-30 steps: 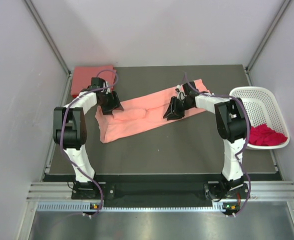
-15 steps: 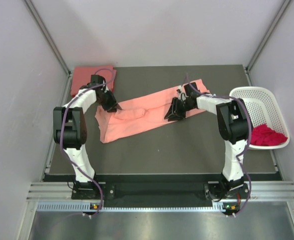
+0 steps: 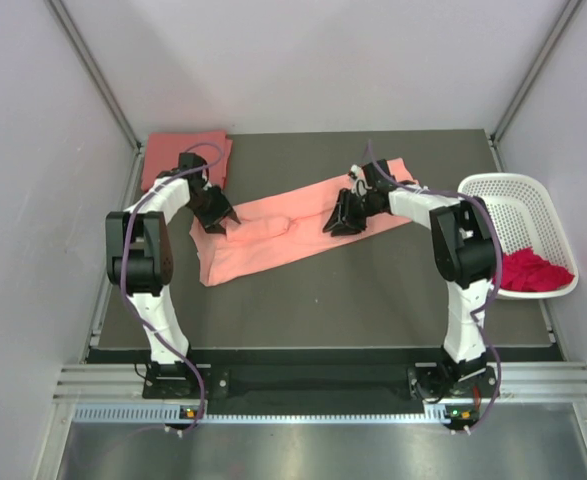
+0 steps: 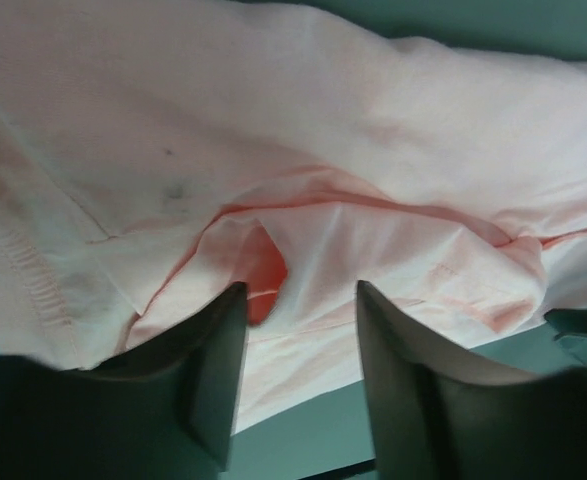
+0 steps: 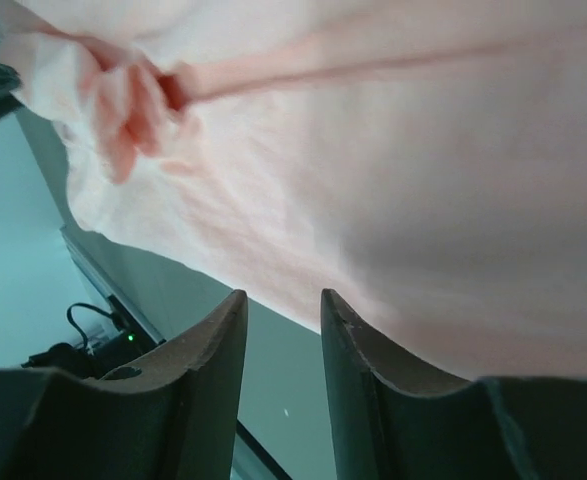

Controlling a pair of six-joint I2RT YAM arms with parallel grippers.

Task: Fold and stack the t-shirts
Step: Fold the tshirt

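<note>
Over the salmon-pink t-shirt (image 3: 273,235), the left fingers (image 4: 208,390) were parted halfway and the right fingers (image 5: 203,390) narrowly; nothing was gripped.

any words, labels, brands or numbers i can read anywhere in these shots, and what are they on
None: no word, number, brand or sign can be read in any view.
The pink t-shirt, the folded coral t-shirt and the red t-shirt are plain.
The white basket has no label.
The left arm and right arm show no legible marking.
</note>
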